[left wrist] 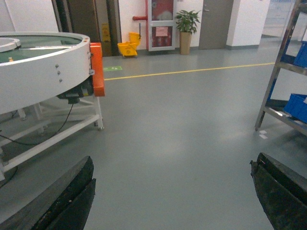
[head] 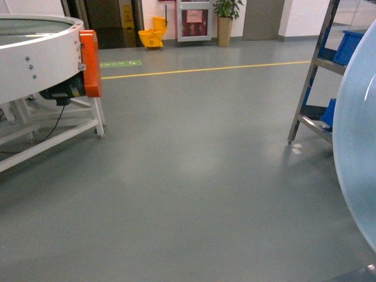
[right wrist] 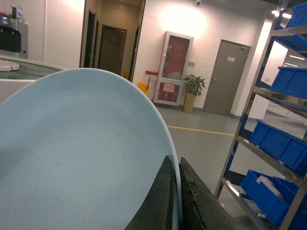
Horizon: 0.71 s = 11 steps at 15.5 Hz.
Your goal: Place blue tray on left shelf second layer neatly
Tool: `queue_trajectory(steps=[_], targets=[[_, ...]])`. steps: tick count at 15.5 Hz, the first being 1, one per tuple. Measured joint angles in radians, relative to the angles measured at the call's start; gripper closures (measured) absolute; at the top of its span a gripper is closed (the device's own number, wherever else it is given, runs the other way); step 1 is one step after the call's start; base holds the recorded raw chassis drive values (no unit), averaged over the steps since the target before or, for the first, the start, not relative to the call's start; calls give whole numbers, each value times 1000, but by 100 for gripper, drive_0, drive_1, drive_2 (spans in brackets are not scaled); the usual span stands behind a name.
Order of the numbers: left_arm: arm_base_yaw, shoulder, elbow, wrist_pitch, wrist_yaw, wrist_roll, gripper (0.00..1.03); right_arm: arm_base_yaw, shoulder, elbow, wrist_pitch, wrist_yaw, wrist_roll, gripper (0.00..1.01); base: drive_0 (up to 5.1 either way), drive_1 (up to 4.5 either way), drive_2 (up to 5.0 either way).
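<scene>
The blue tray (right wrist: 81, 153) is a pale, glossy round dish held on edge, filling the left of the right wrist view. In the head view it is a big pale arc (head: 358, 147) at the right border. My right gripper (right wrist: 173, 160) is shut on the tray's rim, one finger on each side. A steel shelf rack (head: 308, 94) stands just beyond the tray on the right, and its tiers (right wrist: 244, 129) hold blue crates (right wrist: 278, 143). I cannot tell which tier is the second layer. My left gripper (left wrist: 172, 163) hangs open over bare floor, holding nothing.
A white round conveyor table (head: 35, 59) with an orange end panel (head: 91, 61) stands on a frame at the left. Grey floor with a yellow line (head: 205, 69) lies between it and the rack. A yellow mop bucket (head: 151, 36) and a potted plant (head: 225, 20) stand by the far wall.
</scene>
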Motion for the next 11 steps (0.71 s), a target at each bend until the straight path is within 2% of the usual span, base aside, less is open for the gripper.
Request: queue_trajectory(steps=[11], targets=[[-2, 0, 0, -1, 2, 0, 5, 0, -1, 0, 1, 1, 0, 99, 4, 424, -415]])
